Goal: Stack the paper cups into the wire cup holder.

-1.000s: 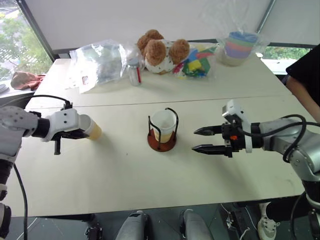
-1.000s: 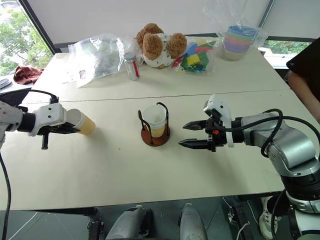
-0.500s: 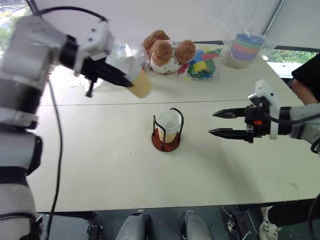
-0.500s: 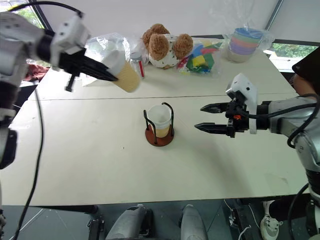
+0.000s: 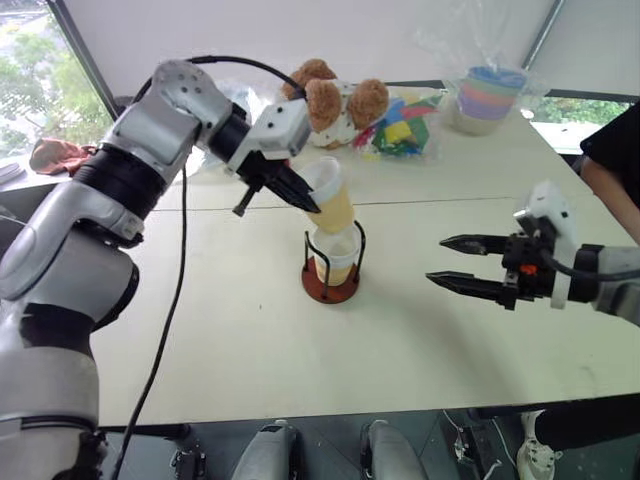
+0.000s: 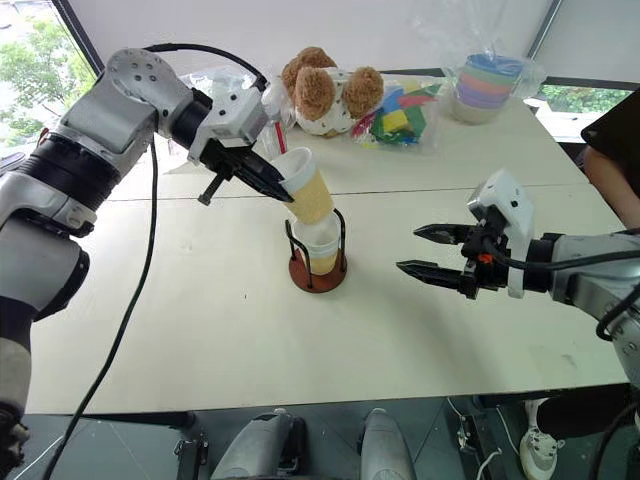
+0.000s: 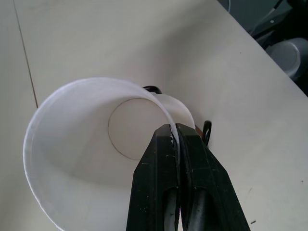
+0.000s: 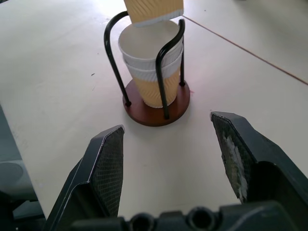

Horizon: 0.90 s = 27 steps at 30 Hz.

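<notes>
My left gripper (image 5: 308, 203) is shut on the rim of a paper cup (image 5: 333, 200) with a yellow-tan ribbed body. It holds the cup tilted, just above the wire cup holder (image 5: 330, 288) at the table's middle. In the left wrist view one finger is inside the cup (image 7: 72, 144) and one outside, pinching its wall. Two more paper cups (image 8: 151, 67) sit nested upright inside the holder's black loops (image 8: 111, 53), and the held cup's bottom (image 8: 154, 9) hangs over their mouth. My right gripper (image 5: 434, 260) is open and holds nothing, to the right of the holder and pointing at it.
At the back of the table lie a brown teddy bear (image 5: 330, 95), a bag of coloured blocks (image 5: 400, 125), wrapped pastel bowls (image 5: 485, 95) and clear plastic bags (image 6: 200, 85). A person in black (image 5: 615, 150) is at the right edge.
My left arm has carried the cup from low on the table's left side up and rightward to above the holder. My right gripper has drawn back slightly to the right, still open.
</notes>
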Motion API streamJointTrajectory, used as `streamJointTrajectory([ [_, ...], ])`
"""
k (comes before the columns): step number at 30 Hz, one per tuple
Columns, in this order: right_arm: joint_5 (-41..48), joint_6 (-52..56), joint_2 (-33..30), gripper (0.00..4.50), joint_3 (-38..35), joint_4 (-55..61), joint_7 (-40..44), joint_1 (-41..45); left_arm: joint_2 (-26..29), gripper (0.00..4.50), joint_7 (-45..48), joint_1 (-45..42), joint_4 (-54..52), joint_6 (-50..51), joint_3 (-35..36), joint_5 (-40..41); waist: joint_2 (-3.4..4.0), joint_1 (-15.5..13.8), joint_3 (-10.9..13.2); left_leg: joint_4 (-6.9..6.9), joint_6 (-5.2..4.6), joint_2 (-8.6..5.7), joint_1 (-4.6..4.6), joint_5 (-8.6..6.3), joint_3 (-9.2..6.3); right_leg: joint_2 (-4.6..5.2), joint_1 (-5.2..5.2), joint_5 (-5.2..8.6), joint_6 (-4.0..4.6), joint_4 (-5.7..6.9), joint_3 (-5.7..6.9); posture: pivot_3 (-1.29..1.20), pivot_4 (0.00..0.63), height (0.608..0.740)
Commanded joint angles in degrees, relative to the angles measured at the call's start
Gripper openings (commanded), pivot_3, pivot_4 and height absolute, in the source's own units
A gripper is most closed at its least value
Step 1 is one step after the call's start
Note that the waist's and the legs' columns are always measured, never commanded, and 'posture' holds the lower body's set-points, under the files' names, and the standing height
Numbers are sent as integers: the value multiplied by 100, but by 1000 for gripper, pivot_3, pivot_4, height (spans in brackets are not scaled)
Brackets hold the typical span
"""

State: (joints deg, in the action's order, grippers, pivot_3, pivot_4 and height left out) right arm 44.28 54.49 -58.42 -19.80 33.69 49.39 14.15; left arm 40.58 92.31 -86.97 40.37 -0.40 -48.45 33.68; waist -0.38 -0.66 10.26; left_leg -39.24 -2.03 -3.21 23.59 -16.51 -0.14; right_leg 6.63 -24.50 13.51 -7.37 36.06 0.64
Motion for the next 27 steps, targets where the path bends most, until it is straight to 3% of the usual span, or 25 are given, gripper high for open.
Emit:
streamJointTrajectory([
  [1, 141, -66, 105, 3102, -220, 165, -220, 9, 118, 35, 19, -352, -198, 9, -260, 347, 0, -3, 0, 0, 0, -2, 0, 0, 0, 1, 0, 0, 0, 0, 0, 0, 150, 740],
  [12, 213, -173, 269, 3102, -80, 148, -519, 75, 117, 35, 19, -701, -61, -680, -1406, 441, 0, -2, 0, -1, 0, -3, 0, 0, 1, 0, 1, 0, 0, 0, -1, 0, 150, 740],
  [15, 213, -187, 281, 3102, -50, 134, -548, 73, -1, 894, 19, -707, 128, -878, -1389, 362, -1, -4, 0, -1, -1, -3, 0, 0, 0, 0, 1, 0, 0, -1, 0, 0, 150, 740],
  [18, 237, -180, 278, 3102, -21, 123, -564, 95, -110, 2289, 19, -724, 282, -843, -1198, 375, -1, -4, 1, -1, -1, -3, 0, 0, 1, 0, 1, 0, 0, -1, 0, 0, 150, 740],
  [22, 107, -254, 233, 3102, 138, -12, -519, 121, -202, 2289, 19, -849, 563, -629, -719, 433, -1, 2, 1, -2, -1, -3, 0, -1, 1, -1, 1, 0, 0, 0, 0, 0, 150, 740],
  [27, -248, -706, 426, 3102, 348, -453, -549, 168, 147, 2289, -38, -678, 1082, -110, 846, 16, -3, 45, 2, -1, -4, -2, 0, -2, 2, -5, 0, 1, -1, 0, 1, 0, 150, 740],
])
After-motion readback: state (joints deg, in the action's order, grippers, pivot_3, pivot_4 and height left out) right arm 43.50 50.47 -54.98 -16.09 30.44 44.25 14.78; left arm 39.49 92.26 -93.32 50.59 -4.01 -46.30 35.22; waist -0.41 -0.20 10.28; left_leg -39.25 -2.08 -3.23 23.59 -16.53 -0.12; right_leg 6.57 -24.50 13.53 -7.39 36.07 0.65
